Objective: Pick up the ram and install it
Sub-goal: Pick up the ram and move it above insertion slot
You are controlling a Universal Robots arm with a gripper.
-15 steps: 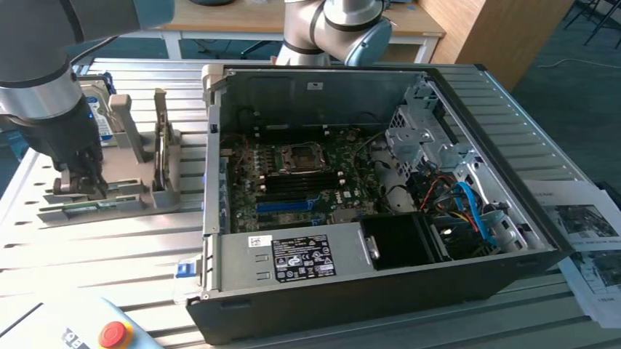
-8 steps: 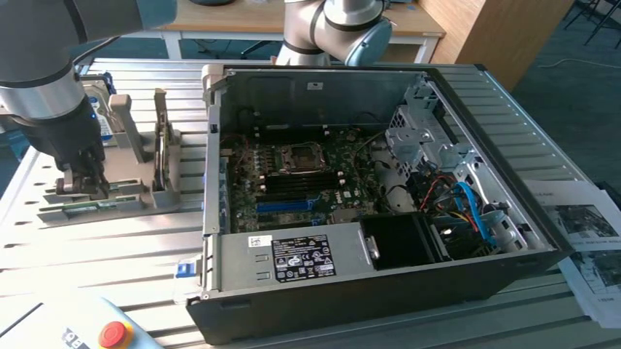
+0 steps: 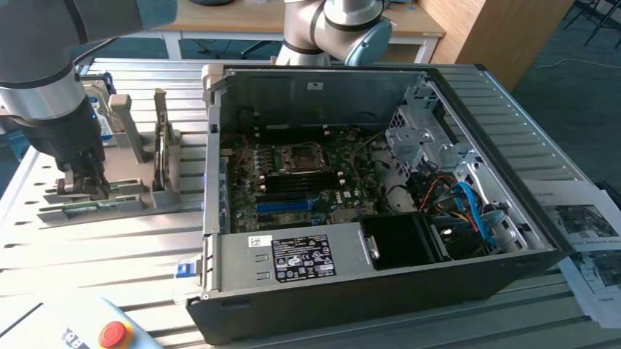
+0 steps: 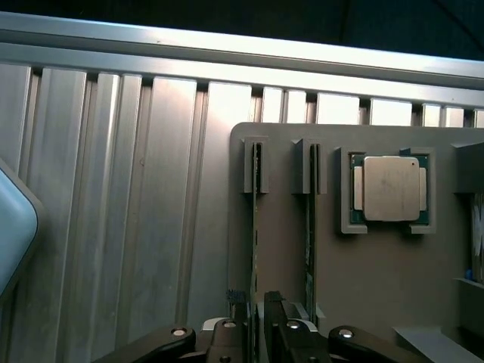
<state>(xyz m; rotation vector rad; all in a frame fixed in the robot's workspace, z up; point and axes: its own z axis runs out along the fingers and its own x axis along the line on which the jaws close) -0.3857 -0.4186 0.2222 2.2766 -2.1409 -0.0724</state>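
Slatted metal table (image 4: 113, 189), grey holder (image 4: 378, 287), ram (image 4: 256, 219) edge-on in slot, one end hidden between parted jaws

Slatted table (image 3: 107, 247) under computer case (image 3: 321, 320), holder (image 3: 116, 200), papers (image 3: 587, 225)

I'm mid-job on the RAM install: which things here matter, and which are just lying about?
In the job: gripper, astride the ram in its grey holder; motherboard in the open computer case.
Lying about: second stick, processor chip, printed sheets, red button.
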